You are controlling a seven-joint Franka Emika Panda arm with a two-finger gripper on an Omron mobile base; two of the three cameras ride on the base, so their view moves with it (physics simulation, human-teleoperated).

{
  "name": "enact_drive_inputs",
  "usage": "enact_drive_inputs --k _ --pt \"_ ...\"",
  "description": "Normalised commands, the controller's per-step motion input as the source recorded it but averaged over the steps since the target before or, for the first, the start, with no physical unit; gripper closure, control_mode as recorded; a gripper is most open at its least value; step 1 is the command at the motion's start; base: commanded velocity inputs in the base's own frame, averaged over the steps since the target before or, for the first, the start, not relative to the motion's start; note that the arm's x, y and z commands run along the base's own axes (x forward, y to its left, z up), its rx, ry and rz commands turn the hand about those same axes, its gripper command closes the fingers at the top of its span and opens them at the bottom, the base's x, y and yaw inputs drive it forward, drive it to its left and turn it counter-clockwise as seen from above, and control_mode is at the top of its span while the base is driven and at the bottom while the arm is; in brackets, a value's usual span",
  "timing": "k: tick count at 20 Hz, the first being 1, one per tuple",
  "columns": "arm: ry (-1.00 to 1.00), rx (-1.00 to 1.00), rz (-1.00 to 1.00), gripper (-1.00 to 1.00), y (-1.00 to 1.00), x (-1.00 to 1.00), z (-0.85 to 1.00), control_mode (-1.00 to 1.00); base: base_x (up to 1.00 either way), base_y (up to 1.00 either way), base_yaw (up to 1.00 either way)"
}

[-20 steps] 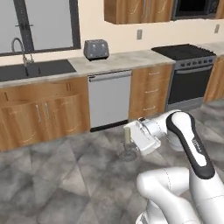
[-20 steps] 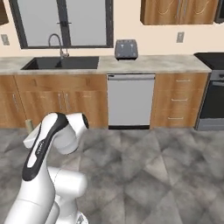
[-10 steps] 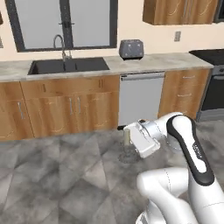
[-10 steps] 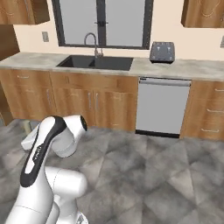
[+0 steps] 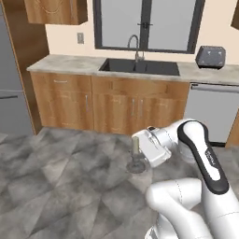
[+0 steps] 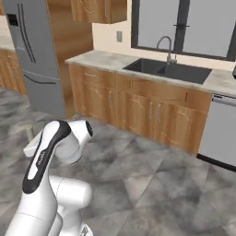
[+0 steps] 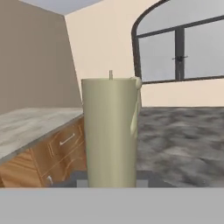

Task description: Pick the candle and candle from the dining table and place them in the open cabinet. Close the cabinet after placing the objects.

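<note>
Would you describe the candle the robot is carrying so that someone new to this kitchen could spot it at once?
Start at the white arm in front of the counter with the dark sink and follow it to the gripper, high above the grey stone floor. Clamped there stands the candle, a slim grey-beige taper, upright on a round dark-grey dish base; it is held in the air rather than resting on anything.
</note>
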Motion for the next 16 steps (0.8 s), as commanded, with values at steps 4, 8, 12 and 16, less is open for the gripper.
enact_drive_inputs --k 4,8,12,16 --pt "0.0 0.0 0.0 1.0 0.0 0.0 0.0 1.0 0.21 0.21 0.49" --pt "0.0 0.0 0.0 1.0 0.0 0.0 0.0 1.0 0.22 0.21 0.5" --pt "0.0 0.0 0.0 1.0 0.0 0.0 0.0 1.0 0.36 0.25 0.3" --pt "0.0 0.0 0.0 1.0 0.0 0.0 0.0 1.0 0.47 0.31 0.15"
